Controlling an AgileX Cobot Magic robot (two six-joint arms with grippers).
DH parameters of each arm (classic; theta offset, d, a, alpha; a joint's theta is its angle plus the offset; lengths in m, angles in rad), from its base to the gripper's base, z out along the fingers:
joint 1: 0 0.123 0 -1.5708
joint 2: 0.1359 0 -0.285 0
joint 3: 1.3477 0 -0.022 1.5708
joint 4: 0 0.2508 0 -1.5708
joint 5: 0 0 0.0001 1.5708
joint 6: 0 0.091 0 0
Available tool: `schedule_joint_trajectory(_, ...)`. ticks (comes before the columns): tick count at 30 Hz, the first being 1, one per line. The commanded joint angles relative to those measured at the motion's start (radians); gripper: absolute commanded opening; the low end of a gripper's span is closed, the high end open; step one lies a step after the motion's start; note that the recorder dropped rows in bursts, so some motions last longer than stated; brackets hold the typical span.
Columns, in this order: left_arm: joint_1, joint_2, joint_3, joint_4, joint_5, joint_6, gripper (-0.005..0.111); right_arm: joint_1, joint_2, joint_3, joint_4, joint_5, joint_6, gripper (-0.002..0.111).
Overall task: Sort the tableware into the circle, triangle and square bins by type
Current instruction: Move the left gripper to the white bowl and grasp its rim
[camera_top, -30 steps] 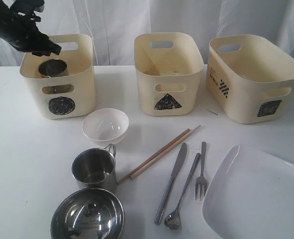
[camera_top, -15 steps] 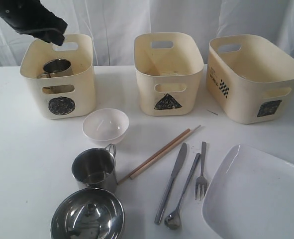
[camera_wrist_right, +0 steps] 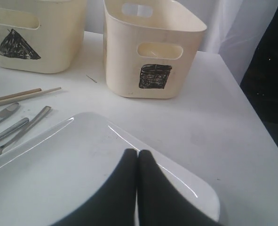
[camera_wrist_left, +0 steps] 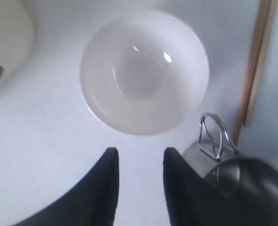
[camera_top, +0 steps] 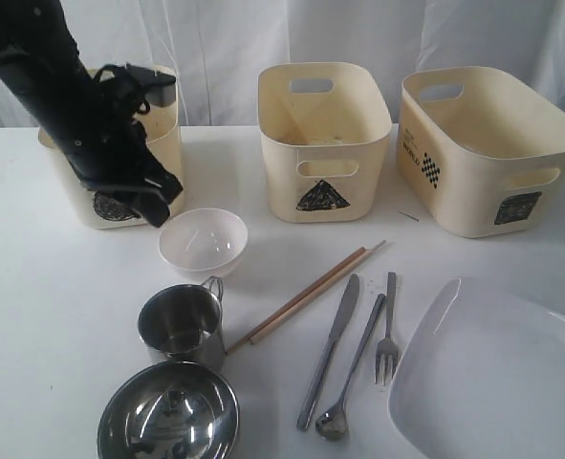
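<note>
White curtain [camera_top: 225,29] behind white table [camera_top: 33,316]

The white table [camera_top: 43,316] bears bins [camera_top: 325,143], bowls [camera_top: 203,239], mug [camera_top: 180,325], cutlery [camera_top: 335,335], chopsticks [camera_top: 306,295], plate [camera_top: 492,382].

triangle bin [camera_top: 282,184], square bin [camera_top: 466,196], label [camera_top: 425,168] unreadable

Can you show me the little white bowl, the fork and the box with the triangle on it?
small white bowl [camera_top: 203,241], exterior view, inside of the bowl.
fork [camera_top: 389,323], exterior view, middle of its handle.
triangle bin [camera_top: 358,182], exterior view, front wall.
</note>
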Motion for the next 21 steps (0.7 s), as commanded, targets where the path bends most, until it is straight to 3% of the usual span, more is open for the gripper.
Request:
schedule_joint_trajectory(1, -0.022, -0.017, 0.068, -0.014, -0.007, -0.003, 0.037, -0.001, -0.004, 0.004, -0.003, 0.001, 0.003, 0.000)
schedule_joint_trajectory(10, -0.024, -0.015, 0.075, -0.028, -0.135, -0.019, 0.041, -0.001, -0.004, 0.004, -0.003, 0.001, 0.003, 0.000)
schedule_joint_trajectory(15, -0.024, -0.011, 0.075, 0.003, -0.180, -0.133, 0.057, -0.001, -0.004, 0.004, -0.003, 0.001, 0.003, 0.000)
schedule_joint_trajectory(21, -0.024, 0.030, 0.075, 0.084, -0.169, -0.321, 0.060, -0.001, -0.004, 0.004, -0.003, 0.001, 0.003, 0.000)
